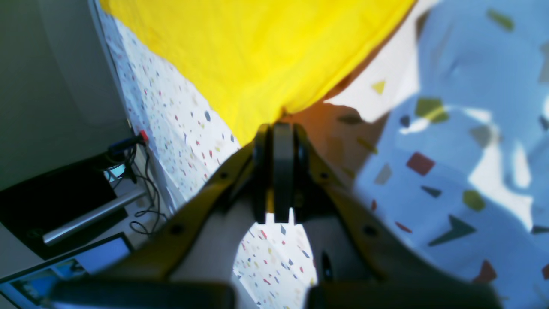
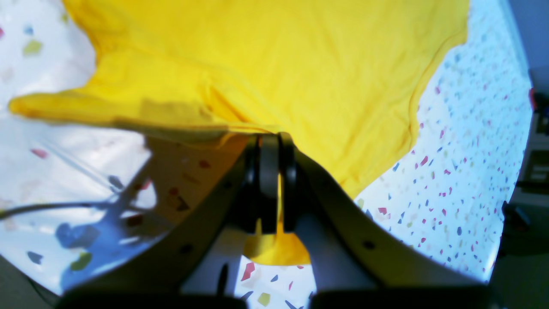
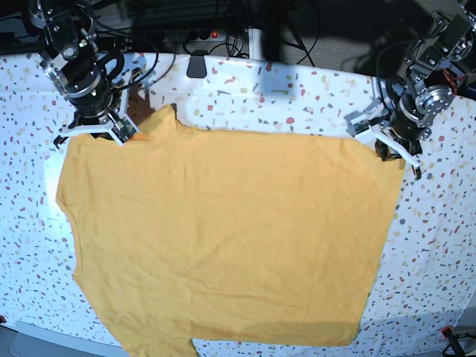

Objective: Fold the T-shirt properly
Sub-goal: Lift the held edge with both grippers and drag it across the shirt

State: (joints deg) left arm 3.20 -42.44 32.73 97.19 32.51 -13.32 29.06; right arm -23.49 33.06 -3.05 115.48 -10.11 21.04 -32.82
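Observation:
The T-shirt (image 3: 223,238), plain orange-yellow, lies spread over most of the table in the base view, with a sleeve (image 3: 152,119) poking toward the back left. My right gripper (image 3: 95,131) is at the shirt's back left corner. In the right wrist view it (image 2: 272,137) is shut, with the yellow T-shirt (image 2: 279,64) pinched between its pads and a bit of cloth showing behind them. My left gripper (image 3: 381,146) is at the back right corner. In its own view it (image 1: 281,126) is shut on the edge of the T-shirt (image 1: 257,51), which is lifted there.
A white table cover (image 3: 297,97) with coloured flecks lies under everything. A power strip (image 3: 212,35) and cables run along the back edge, with a small black block (image 3: 196,67) near it. Beyond the table edge (image 1: 112,77), the left wrist view shows cables and a screen (image 1: 103,253).

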